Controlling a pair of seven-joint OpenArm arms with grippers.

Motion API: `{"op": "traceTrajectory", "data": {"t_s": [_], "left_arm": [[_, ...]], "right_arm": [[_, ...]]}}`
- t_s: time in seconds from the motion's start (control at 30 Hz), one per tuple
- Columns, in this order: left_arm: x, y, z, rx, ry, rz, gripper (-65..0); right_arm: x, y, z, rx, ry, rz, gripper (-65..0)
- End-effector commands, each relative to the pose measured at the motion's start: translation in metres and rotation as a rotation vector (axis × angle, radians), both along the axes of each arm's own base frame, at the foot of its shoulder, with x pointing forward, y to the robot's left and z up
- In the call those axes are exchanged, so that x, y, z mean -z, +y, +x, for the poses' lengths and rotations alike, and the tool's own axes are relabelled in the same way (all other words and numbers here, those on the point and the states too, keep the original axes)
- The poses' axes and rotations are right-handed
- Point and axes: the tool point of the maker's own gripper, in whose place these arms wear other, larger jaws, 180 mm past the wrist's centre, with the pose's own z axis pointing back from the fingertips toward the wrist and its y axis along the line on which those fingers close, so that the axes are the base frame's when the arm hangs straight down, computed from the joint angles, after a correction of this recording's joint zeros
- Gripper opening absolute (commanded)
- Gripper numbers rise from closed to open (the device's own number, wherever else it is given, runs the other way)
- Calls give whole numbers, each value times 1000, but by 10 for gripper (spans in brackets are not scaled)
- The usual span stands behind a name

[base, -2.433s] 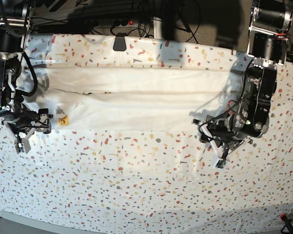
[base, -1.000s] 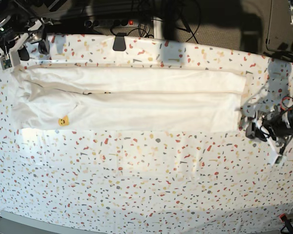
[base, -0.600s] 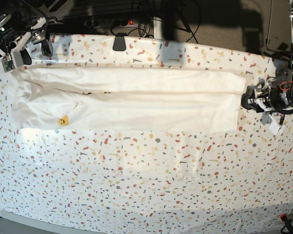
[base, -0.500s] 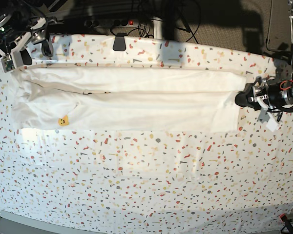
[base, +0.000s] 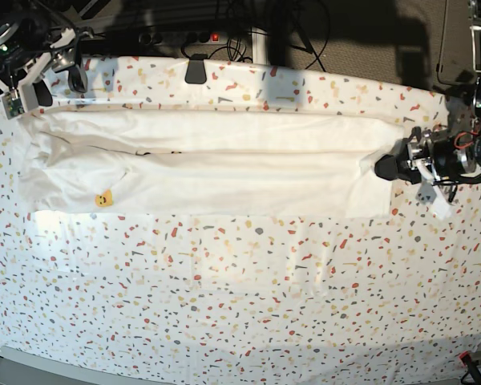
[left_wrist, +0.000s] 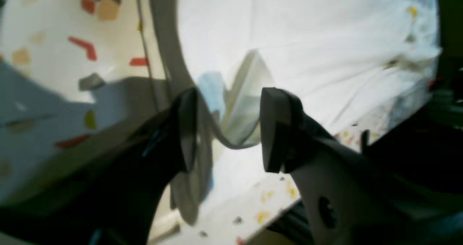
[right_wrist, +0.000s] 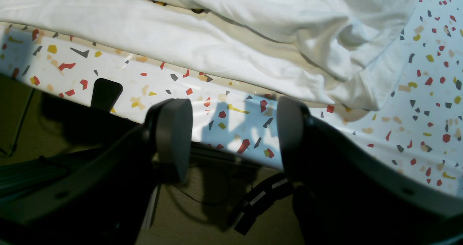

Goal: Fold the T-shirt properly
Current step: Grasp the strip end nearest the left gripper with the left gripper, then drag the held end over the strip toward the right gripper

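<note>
Left hand: fingers spread, a raised fold of shirt hem between them.
Right hand: released, over the table's far edge.
T-shirt: soft white cotton, long folded band.
Tablecloth: terrazzo-speckled.

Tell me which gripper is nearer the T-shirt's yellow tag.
Right gripper: it hovers off the T-shirt's far corner at the yellow tag's end. Left gripper straddles the opposite end's edge.
</note>
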Motion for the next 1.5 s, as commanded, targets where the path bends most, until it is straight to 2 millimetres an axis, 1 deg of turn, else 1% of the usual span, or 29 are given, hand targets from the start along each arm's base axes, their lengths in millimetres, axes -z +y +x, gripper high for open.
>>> {"op": "traceTrajectory", "data": {"t_s": [0.0, 0.07, 0.13, 0.2, 0.27, 0.37, 0.4, 0.43, 0.47, 0.53, 0.57, 0.73, 0.8, 0.9, 1.0, 1.13, 1.27, 1.37, 1.47], "left_arm": [[-9, 6, 13, -9, -53, 30, -383], [-2, 11, 14, -6, -61, 93, -383], [0, 10, 10, 10, -39, 92, -383], [-4, 4, 7, 19, -29, 46, -383], [-12, -2, 9, 21, -48, -5, -383], [-16, -5, 11, 13, -55, -35, -385], [-16, -5, 11, 14, -54, -34, -402], [-16, -5, 11, 13, -55, -32, -438], [-16, -5, 11, 11, -57, -33, -496], [-16, -5, 11, 11, -57, -34, -632], [-16, -5, 11, 11, -56, -33, -650], [-16, -5, 11, 11, -56, -35, -650], [-16, -9, 10, 20, -53, -38, -650], [-18, -19, 10, 38, -59, -54, -650], [-24, -34, 13, 55, -84, -76, -650], [-32, -49, 17, 89, -133, -42, -650], [-46, -49, 28, 88, -197, 53, -650], [-66, -52, 34, 103, -265, 115, -650], [-88, -64, 32, 151, -323, 138, -650]], "right_arm": [[-8, 3, 3, -23, -28, -2, -284], [-8, 5, 3, -27, -28, 11, -284], [-8, 6, 3, -27, -26, 12, -284], [-8, 6, 3, -27, -26, 12, -284], [-8, 6, 3, -27, -26, 12, -284], [-8, 6, 3, -27, -26, 12, -284], [-8, 6, 3, -27, -25, 11, -284], [-8, 6, 3, -27, -25, 11, -284], [-8, 6, 3, -27, -25, 12, -284], [-8, 6, 3, -27, -25, 12, -284], [-8, 6, 3, -27, -25, 12, -284], [-8, 6, 3, -27, -26, 12, -284], [-8, 6, 3, -27, -27, 12, -284], [-8, 6, 3, -27, -27, 12, -284], [-8, 6, 3, -27, -27, 12, -284], [-8, 6, 3, -27, -26, 12, -284], [-8, 6, 3, -27, -27, 13, -284], [-8, 6, 3, -27, -27, 13, -284], [-8, 6, 3, -27, -28, 13, -284]]}}
